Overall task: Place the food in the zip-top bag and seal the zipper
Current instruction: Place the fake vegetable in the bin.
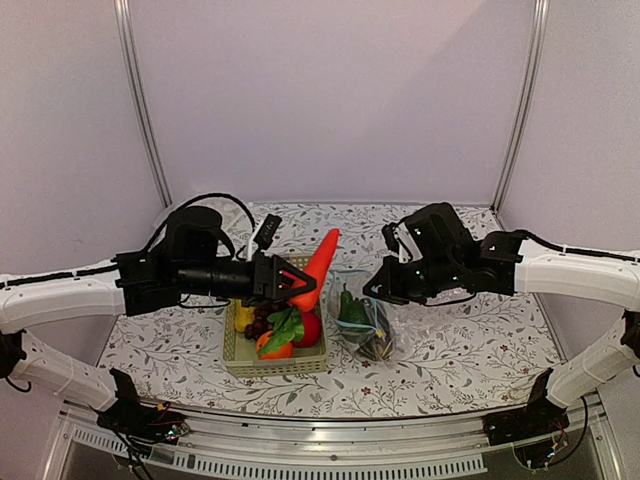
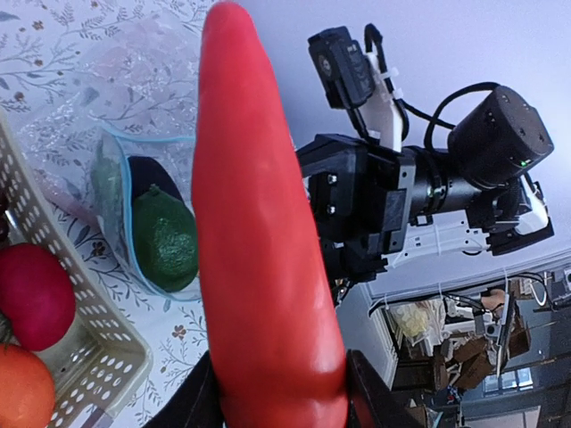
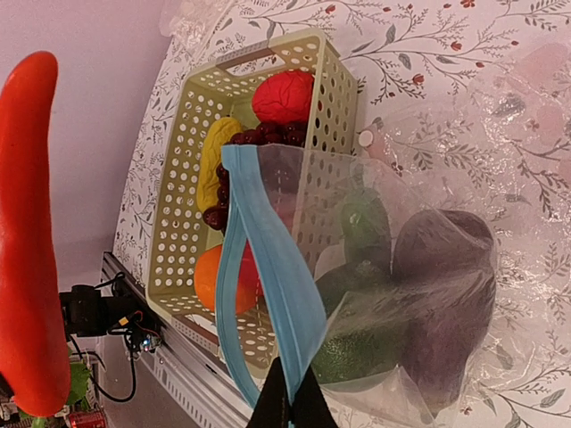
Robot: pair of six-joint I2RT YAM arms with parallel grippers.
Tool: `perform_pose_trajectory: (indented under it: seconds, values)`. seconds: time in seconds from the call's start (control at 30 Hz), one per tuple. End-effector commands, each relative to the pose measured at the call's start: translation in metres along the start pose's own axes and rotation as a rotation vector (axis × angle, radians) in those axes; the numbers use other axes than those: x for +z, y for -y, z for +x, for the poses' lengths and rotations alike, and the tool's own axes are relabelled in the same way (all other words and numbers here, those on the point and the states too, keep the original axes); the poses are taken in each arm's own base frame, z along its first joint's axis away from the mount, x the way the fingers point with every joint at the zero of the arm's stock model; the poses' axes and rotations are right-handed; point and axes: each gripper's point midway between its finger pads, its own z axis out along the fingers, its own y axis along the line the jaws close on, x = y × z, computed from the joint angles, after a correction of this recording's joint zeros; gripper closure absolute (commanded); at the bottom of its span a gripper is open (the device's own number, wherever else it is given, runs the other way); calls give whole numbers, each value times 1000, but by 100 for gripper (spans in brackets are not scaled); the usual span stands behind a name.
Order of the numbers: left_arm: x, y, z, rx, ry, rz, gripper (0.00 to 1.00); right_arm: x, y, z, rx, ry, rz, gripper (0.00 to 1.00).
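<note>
1. Step in hand, I judge: carrying the carrot (image 1: 318,262) to the zip-top bag (image 1: 350,285). Sealing is not yet begun.
2. Left gripper (image 1: 298,289) is clenched on the carrot's thick end. The tip points up, in the air above the basket's (image 1: 275,368) right side.
3. Right gripper (image 3: 290,406) is clenched on the zipper (image 3: 272,276). It pinches one lip and lifts it, so the mouth stands open.
4. The bag lies on the counter (image 1: 450,350) about mid-width, nearer the near edge, just right of the basket. Green vegetable (image 2: 165,241) & eggplant (image 3: 446,285) are already inside.
5. Next move calls for: bring the carrot over the open mouth, tilt it to enter lengthwise, lower it, then release. The carrot is long vs. the mouth, so the angle matters.
6. Corn (image 3: 214,165), grapes (image 3: 259,138), red fruit (image 3: 284,96) & orange (image 3: 210,276) lie in the basket, so prob. more trips before zipping.
</note>
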Motion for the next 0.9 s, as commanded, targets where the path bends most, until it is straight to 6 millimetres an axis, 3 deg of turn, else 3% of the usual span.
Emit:
perform_pose_trajectory:
  seconds: [0.0,0.17,0.27,0.37,0.5,0.73,0.8,0.87]
  values:
    - [4,18,-11,66,51,46,71,2,-16,-12,-24,40,-32,100]
    - [-13,-55,-25,49,179,-276,70,3,-14,-10,-25,36,-27,100]
    - [-20,-100,-19,25,176,-478,70,6,-11,-6,-25,22,-22,100]
    - [-14,-124,-4,-15,130,-541,70,9,-8,-3,-19,8,-14,100]
    - [-7,-145,10,-49,92,-589,70,13,-6,-3,-12,5,-6,100]
    - [8,-163,23,-62,20,-625,62,16,-7,-3,-14,0,-2,100]
    - [12,-161,23,-56,8,-614,56,16,-7,-3,-17,-2,0,100]
    - [14,-159,21,-51,3,-609,44,15,-7,-3,-18,-2,3,100]
